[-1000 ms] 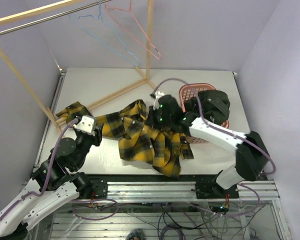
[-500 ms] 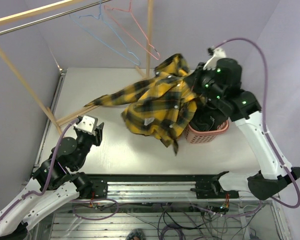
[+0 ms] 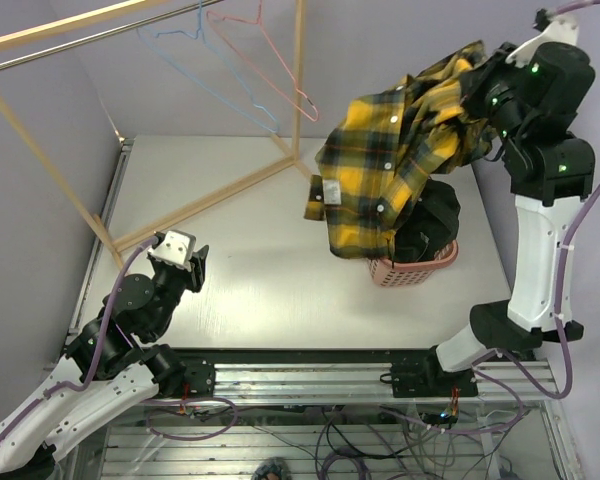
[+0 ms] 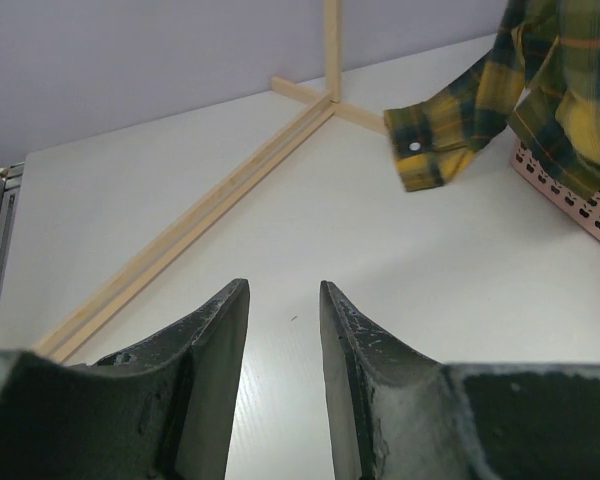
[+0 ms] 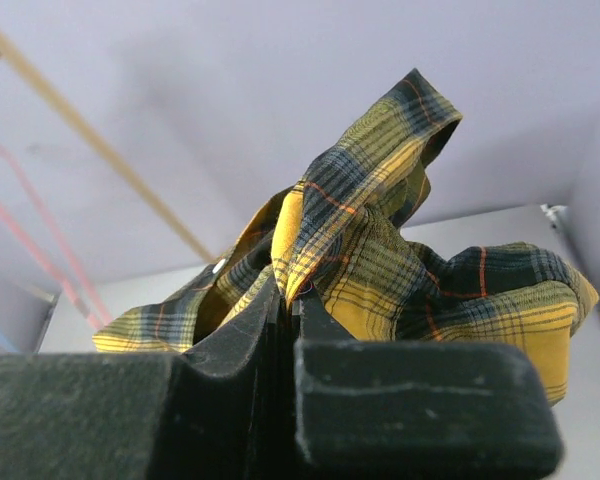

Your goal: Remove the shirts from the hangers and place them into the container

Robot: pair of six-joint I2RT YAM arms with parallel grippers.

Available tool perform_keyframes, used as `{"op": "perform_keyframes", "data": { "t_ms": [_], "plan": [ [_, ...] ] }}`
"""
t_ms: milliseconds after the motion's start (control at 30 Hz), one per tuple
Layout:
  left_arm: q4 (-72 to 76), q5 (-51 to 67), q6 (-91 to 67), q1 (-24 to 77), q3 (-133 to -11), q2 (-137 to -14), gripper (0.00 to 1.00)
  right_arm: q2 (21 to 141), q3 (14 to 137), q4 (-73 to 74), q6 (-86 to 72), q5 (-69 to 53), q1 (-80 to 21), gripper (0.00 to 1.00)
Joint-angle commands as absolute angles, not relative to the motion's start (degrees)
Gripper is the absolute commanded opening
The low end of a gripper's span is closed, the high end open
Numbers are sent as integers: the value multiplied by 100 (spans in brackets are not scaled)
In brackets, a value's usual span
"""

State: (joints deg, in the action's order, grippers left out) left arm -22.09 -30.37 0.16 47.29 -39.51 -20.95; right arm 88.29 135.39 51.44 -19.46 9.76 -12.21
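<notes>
Top view: the plaid shirt [image 3: 390,160] screens most of the basket [image 3: 420,268]; only its near wall and rim show. The dark shirt [image 3: 438,212] inside it is partly covered. The upper edge cuts off the hooks of the pink hanger [image 3: 290,65] and the blue hanger [image 3: 210,82]. Plaid fabric buries the tips of the right gripper [image 5: 288,300]. Left wrist view: the right edge cuts off both basket and plaid shirt.
</notes>
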Motion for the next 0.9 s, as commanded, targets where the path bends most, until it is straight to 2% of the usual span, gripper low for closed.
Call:
{"op": "perform_keyframes", "data": {
  "t_ms": [0,300,567,867],
  "plan": [
    [-2074,-2937,-70,4683,-3946,-2016,45,9034,14144,4999,-2026,1367,-646,0],
    [-2022,-2857,-62,4676,-3918,-1937,46,8663,14283,3705,-2013,1041,-365,0],
    [-2022,-2859,-55,4678,-3920,-2013,45,8523,14941,3430,-1869,916,-362,0],
    [-2048,-2839,-70,4675,-3946,-2056,45,8191,14808,2778,-2185,146,-367,0]
  ]
}}
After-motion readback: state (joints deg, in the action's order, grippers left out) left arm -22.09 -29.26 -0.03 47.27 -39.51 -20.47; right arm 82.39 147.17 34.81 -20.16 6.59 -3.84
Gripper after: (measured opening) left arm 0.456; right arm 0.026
